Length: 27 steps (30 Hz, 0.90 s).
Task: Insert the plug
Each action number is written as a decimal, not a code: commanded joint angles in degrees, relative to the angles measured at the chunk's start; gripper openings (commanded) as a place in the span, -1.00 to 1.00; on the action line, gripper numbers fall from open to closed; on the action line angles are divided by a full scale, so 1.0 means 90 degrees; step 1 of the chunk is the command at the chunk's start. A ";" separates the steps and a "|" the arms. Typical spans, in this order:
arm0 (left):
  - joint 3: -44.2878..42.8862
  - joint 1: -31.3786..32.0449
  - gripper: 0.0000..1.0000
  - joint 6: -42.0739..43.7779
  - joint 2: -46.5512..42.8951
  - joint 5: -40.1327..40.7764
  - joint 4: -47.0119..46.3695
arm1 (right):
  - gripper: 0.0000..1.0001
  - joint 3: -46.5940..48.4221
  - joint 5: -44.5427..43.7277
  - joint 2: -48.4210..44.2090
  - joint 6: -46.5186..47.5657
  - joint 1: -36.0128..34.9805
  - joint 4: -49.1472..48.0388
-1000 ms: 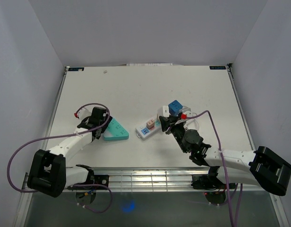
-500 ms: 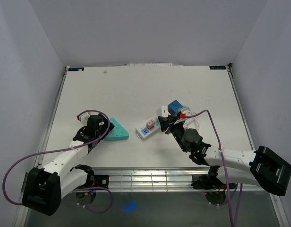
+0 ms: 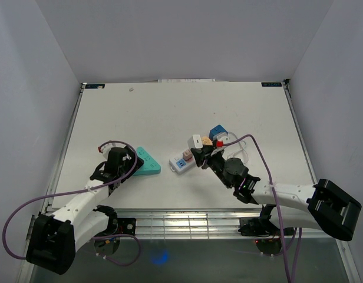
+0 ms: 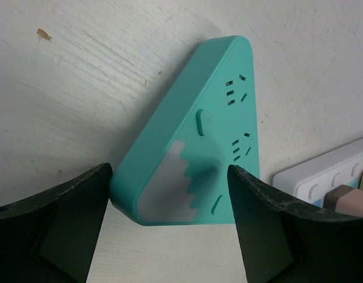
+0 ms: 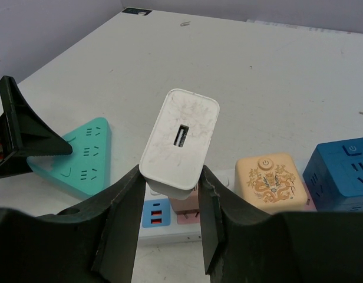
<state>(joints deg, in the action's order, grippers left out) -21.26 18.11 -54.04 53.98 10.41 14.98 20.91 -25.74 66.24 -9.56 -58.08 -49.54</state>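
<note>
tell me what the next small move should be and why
Probably close the left gripper on the teal socket to steady it: the gripper is open with a finger on either side of the socket, while the right gripper holds the plug in the air above the strip.

We cannot see the prongs of the white plug (image 5: 180, 138), hidden beneath its body; the power strip (image 4: 314, 175) and blue cube (image 5: 342, 172) run off the wrist views' right edges.
</note>
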 commanded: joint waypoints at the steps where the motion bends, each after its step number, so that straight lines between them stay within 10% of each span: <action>1: 0.0057 -0.0020 0.76 0.0242 -0.0070 -0.0180 -0.0229 | -0.85 0.0362 0.0164 0.0023 0.0144 0.0009 -0.0306; 16: -0.0030 -0.0030 -0.33 0.0926 -0.0128 -0.0678 -0.0776 | -0.85 0.0392 0.0320 -0.0075 0.0281 0.0018 -0.0160; 27: -0.0646 -0.0010 -0.60 0.1942 0.1081 -0.2152 -0.0873 | -0.85 0.0499 0.0574 -0.0035 0.0398 0.0018 -0.0013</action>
<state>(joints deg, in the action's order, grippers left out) -24.62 17.87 -41.74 59.42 -2.76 6.61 22.85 -21.23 66.87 -7.01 -58.08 -46.59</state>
